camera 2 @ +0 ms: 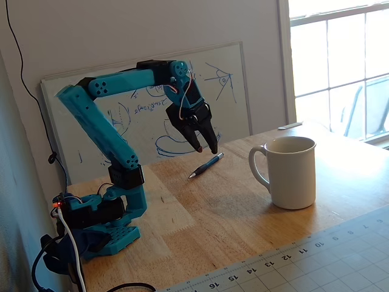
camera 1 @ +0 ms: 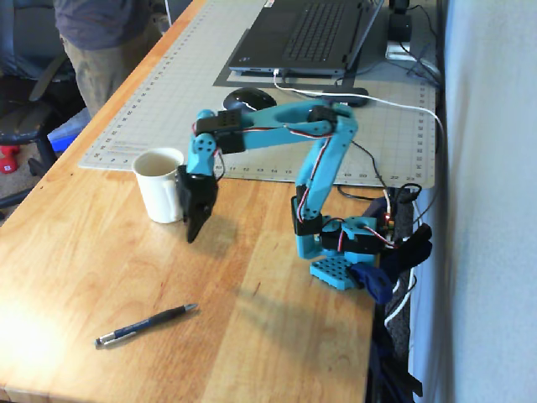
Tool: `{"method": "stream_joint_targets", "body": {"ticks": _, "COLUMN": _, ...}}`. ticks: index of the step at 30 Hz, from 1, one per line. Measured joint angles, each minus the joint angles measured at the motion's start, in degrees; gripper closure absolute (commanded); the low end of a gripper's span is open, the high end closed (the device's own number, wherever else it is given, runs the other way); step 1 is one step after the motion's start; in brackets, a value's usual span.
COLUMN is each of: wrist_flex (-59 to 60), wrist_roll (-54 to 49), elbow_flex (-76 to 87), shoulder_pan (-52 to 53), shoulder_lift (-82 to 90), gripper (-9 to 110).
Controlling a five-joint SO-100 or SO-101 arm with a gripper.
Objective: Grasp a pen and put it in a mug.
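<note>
The cream-white mug (camera 1: 161,185) stands upright on the wooden table, near the corner of the cutting mat; it also shows at the right in the other fixed view (camera 2: 292,173), handle to the left. The dark pen (camera 1: 147,325) lies flat near the table's front edge, far from the mug, and shows again before the whiteboard (camera 2: 205,165). My gripper (camera 1: 191,233) hangs on the outstretched blue arm, pointing down just right of the mug, above the table. Its black fingers stand open (camera 2: 207,149) with nothing between them.
A grey cutting mat (camera 1: 176,109) carries a laptop (camera 1: 306,34) and a mouse (camera 1: 248,99). A whiteboard (camera 2: 146,91) leans on the wall. The arm's base (camera 1: 344,248) sits at the table's right edge with cables. A person (camera 1: 105,38) stands beyond the left edge.
</note>
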Motion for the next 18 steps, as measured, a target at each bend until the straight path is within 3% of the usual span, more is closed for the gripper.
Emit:
{"method": "stream_joint_targets", "body": {"ticks": 8, "wrist_flex": 0.0, "wrist_roll": 15.64, "elbow_flex": -16.26, "shoulder_pan": -7.91, "shoulder_lift": -20.04, "gripper": 80}}
{"method": "stream_joint_targets", "body": {"ticks": 18, "wrist_flex": 0.0, "wrist_roll": 19.95, "elbow_flex": -28.92, "shoulder_pan": -15.38, "shoulder_lift": -35.33, "gripper": 80}}
